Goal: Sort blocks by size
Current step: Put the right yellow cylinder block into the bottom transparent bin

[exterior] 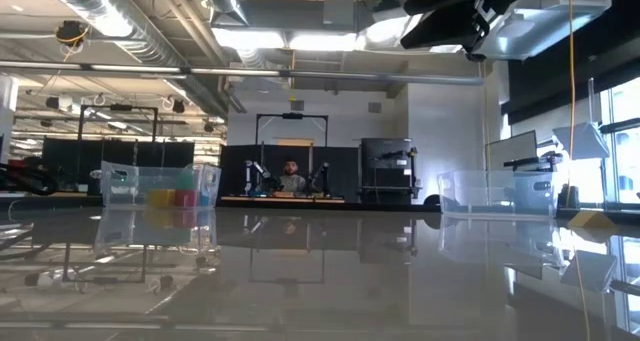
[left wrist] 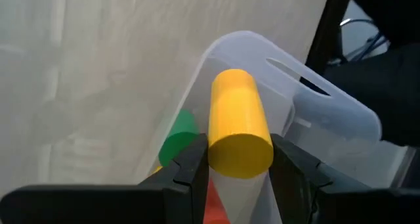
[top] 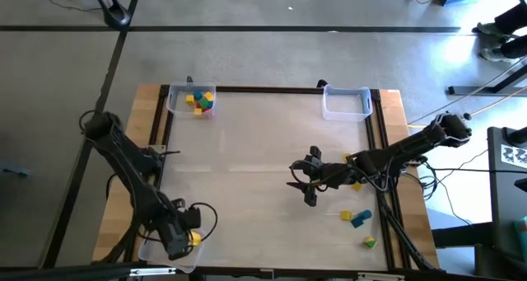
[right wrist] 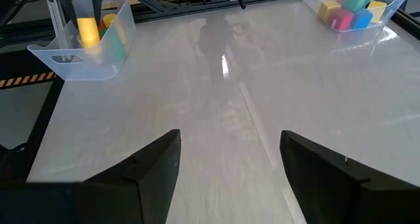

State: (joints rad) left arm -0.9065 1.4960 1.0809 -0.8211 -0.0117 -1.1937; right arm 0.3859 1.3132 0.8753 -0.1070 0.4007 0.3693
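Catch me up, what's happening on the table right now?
The left gripper is shut on a yellow cylinder block, holding it over the clear tray at the table's near left corner; a green piece already lies in that tray. The right gripper is open and empty over mid-table. A far-left tray holds several colored blocks, the far-right tray looks empty, and a few loose blocks remain at near right.
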